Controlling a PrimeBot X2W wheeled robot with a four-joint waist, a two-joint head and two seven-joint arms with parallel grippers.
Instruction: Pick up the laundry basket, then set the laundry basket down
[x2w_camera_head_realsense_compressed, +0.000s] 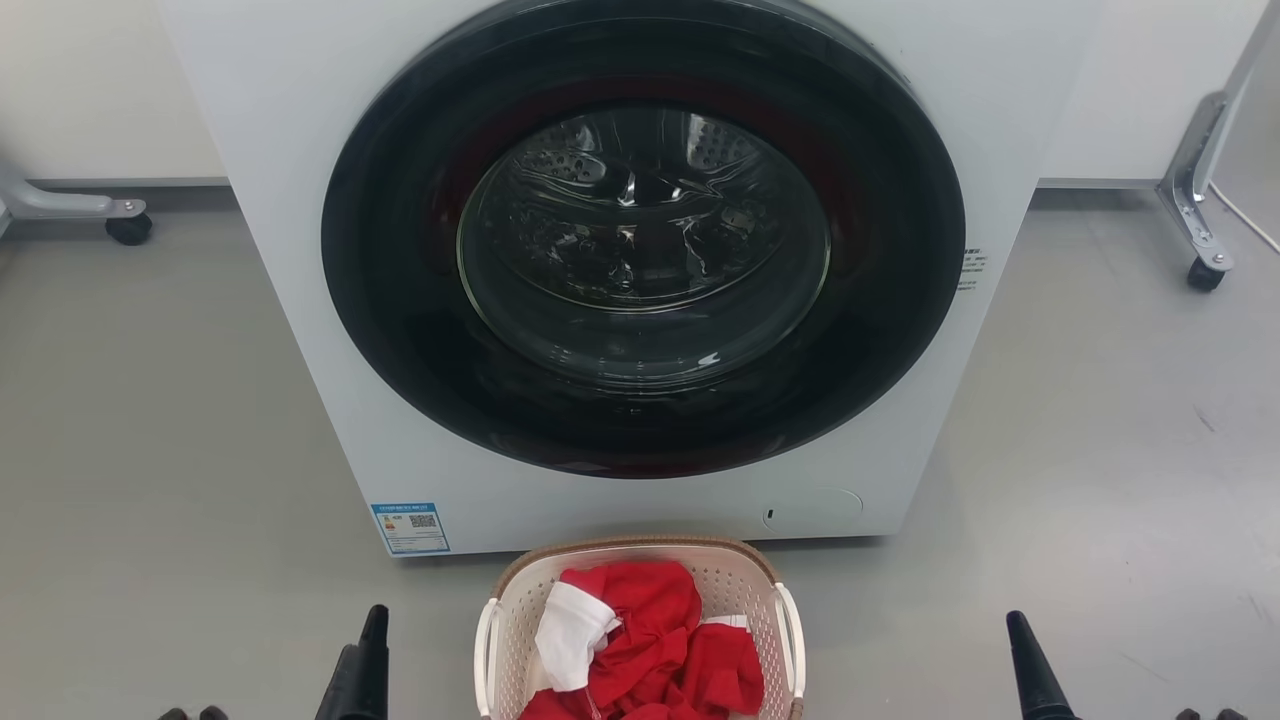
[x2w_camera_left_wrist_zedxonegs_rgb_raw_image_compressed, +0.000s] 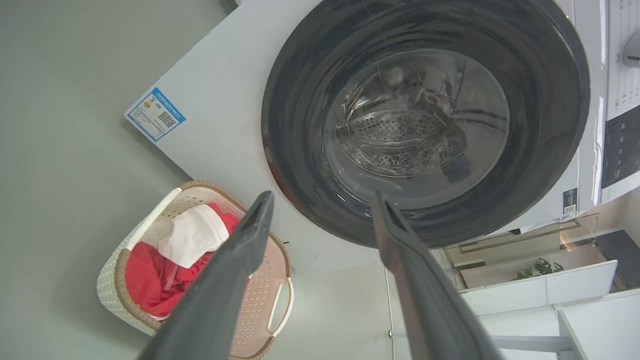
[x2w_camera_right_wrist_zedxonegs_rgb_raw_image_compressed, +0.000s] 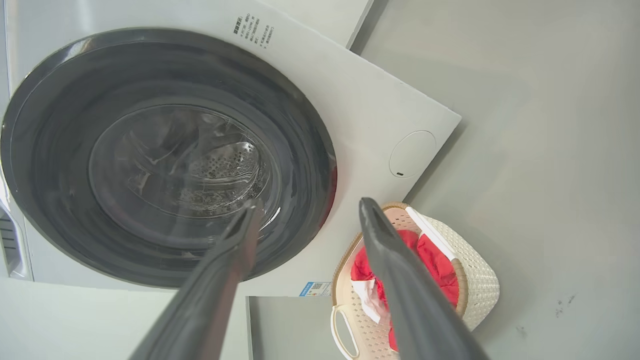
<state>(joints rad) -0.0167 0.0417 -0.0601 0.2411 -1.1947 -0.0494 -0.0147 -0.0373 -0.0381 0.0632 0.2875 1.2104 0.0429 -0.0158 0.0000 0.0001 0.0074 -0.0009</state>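
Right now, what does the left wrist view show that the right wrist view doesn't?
Left wrist view adds the washer's control panel and a green plant. Right wrist view adds the round flap low on the washer front. Both share the shut washer door, the laundry basket on the floor holding red and white clothes, and each arm's own open gripper: left gripper, right gripper.
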